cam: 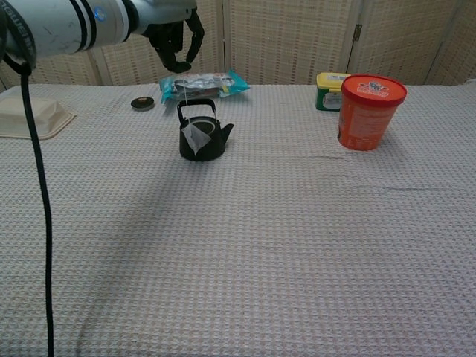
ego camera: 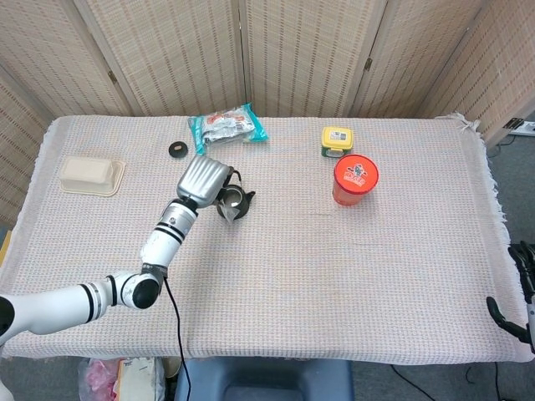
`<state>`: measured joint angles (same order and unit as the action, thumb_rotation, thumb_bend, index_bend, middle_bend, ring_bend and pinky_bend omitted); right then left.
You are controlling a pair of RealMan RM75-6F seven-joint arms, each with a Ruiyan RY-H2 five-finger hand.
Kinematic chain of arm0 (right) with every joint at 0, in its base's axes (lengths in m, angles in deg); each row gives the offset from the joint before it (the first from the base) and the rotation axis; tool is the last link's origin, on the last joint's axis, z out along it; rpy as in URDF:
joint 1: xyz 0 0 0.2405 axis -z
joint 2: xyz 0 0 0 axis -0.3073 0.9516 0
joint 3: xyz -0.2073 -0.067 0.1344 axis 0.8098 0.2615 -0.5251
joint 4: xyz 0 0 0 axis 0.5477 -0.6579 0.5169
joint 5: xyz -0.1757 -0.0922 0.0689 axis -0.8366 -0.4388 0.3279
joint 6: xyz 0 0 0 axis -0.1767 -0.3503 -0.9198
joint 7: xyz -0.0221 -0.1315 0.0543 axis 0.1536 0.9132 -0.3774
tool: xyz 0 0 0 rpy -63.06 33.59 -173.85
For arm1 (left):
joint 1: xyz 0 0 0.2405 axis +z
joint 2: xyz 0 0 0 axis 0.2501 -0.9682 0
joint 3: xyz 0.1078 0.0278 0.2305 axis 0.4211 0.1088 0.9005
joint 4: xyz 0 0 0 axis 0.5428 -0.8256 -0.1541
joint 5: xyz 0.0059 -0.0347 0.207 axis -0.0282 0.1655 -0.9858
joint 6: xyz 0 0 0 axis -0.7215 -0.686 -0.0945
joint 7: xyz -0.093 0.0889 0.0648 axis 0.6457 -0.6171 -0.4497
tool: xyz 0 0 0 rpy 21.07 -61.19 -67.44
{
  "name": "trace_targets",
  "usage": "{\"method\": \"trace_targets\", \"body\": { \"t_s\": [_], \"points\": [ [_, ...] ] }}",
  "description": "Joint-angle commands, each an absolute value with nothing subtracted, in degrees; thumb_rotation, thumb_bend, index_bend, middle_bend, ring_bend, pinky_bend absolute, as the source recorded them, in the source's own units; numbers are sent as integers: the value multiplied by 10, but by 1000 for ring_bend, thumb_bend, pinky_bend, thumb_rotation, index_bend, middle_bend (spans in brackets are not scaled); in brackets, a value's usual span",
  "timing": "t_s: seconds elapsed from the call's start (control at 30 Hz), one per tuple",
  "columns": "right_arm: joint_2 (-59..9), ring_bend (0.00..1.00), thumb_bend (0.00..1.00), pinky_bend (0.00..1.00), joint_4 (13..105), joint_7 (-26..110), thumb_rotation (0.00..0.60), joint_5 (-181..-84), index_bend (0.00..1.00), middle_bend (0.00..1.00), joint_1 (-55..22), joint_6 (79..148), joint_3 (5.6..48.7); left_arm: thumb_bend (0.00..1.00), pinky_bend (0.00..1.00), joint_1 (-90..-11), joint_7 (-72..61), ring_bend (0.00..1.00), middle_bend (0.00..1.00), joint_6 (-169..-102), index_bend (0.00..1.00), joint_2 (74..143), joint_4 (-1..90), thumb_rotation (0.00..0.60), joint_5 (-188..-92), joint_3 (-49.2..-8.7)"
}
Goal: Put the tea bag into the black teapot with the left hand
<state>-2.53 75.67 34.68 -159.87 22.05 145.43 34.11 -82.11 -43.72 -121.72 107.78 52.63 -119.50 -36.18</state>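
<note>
Nearest to the robot, the bench point(cam: 238, 282) is covered with a bumpy cloth. The right hand point(ego camera: 520, 292) is held up at the bench's near right corner, far from the job. It holds nothing, and its fingers are spread.

A bit further in sits the black teapot point(cam: 201, 137), standing up with its handle over the top. The tea bag point(cam: 198, 138) hangs down the front of the pot, on the outside, touching its side. A thin string goes up from it toward the left hand point(cam: 175, 41). The left hand hangs right over the pot with its fingers curled down and close together. It looks like it is pinching the top of the string, but that part is too small to be sure. I think it holds the string high so the bag can swing over the opening and drop in. The bag is not inside yet, so the job is not done.

To the right, well apart from the pot, stands a red tub point(cam: 369, 111). Just behind it is a small yellow box point(cam: 328, 89). On the left edge lies a cream tray point(cam: 30, 117).

Further back, behind the pot, is a little black lid point(cam: 143, 103) and a blue snack packet point(cam: 204, 85). Last comes the woven screen point(cam: 297, 37).
</note>
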Motion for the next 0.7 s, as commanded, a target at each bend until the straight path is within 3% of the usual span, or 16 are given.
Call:
{"method": "trace_targets", "body": {
  "t_s": [0.03,0.7],
  "points": [
    [-26,0,280,0,757,349,600,-1597,0,0,219,1451,340,444,1000,-823,-429,1000,1000,-1216,634,1078,520,600,-1199,-363],
    [-27,0,280,0,761,360,600,-1590,0,0,214,1438,337,444,1000,-856,-456,1000,1000,-1223,635,1060,531,600,-1180,-369]
  ]
}}
